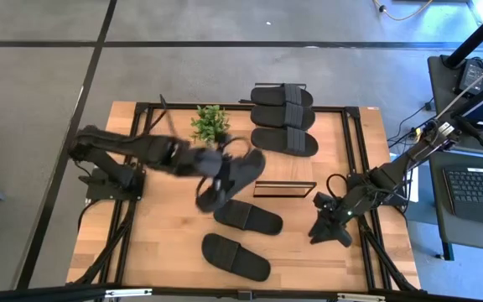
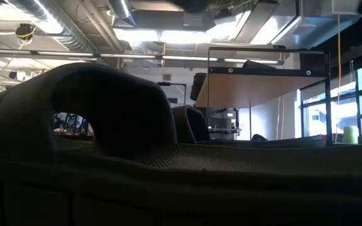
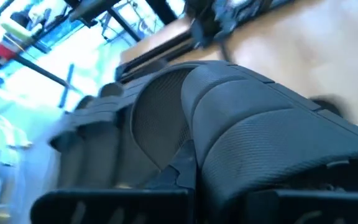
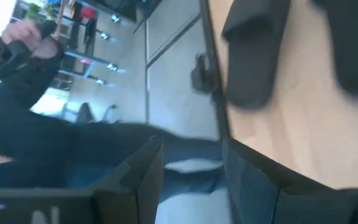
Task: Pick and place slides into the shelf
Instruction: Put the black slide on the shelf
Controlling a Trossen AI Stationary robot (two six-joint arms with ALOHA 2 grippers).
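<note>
At worktop [image 1: 166,243] centre | left claw [image 1: 216,178] is gripping a slide [image 1: 246,168] aloft | shelf [image 1: 284,189] lying toward 3 o'clock | risk: slide is slipping or clipping the potted plant [image 1: 210,124] | right claw [image 1: 329,228] is waiting, fingers apart.

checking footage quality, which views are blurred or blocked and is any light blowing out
High view: sharp, only the left gripper and its slide smear. Low view: a near slide blocks most of it, silhouetted against bright ceiling lights and windows. Left wrist view: blurred, background blown out. Right wrist view: blurred throughout.
</note>
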